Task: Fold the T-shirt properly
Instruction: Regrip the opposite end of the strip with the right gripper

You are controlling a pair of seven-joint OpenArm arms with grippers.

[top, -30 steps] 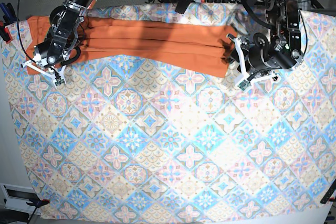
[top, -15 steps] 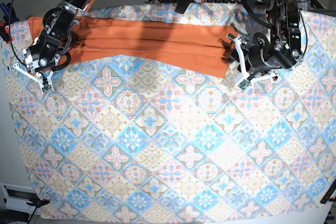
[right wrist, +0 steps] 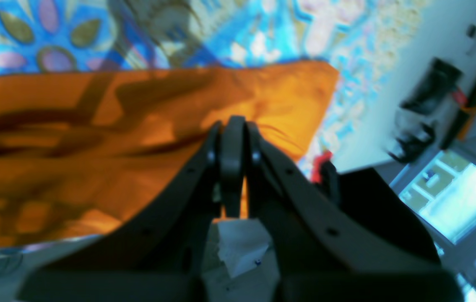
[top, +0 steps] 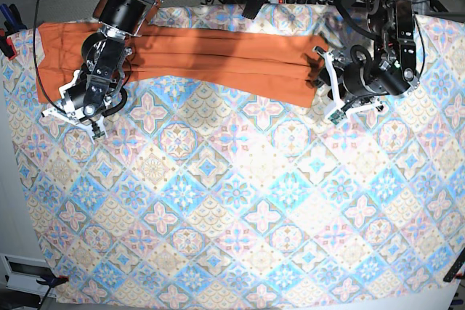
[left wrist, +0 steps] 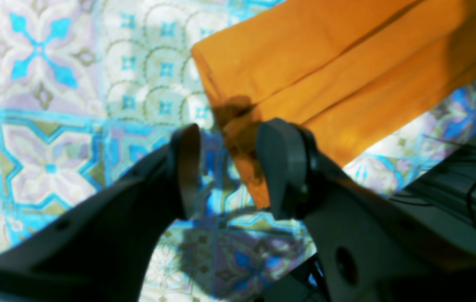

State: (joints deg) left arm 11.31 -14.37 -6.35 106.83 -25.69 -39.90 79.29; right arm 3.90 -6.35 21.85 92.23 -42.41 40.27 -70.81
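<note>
Base view shows us the T-shirt [top: 218, 59] as a long band; our left gripper [left wrist: 227, 167], spread, straddles one end corner, while right gripper [right wrist: 232, 167], pressed together, sits at the opposite end.

The T-shirt [top: 203, 59] lies across the frame's upper part on the tablecloth [top: 240, 208] — left gripper [top: 328, 85] at its right end, right gripper [top: 73, 114] lower left.

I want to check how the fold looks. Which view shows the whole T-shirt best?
The base view: the T-shirt lies there as one long strip from end to end. The left wrist view shows only one end, and the right wrist view a blurred stretch.
</note>
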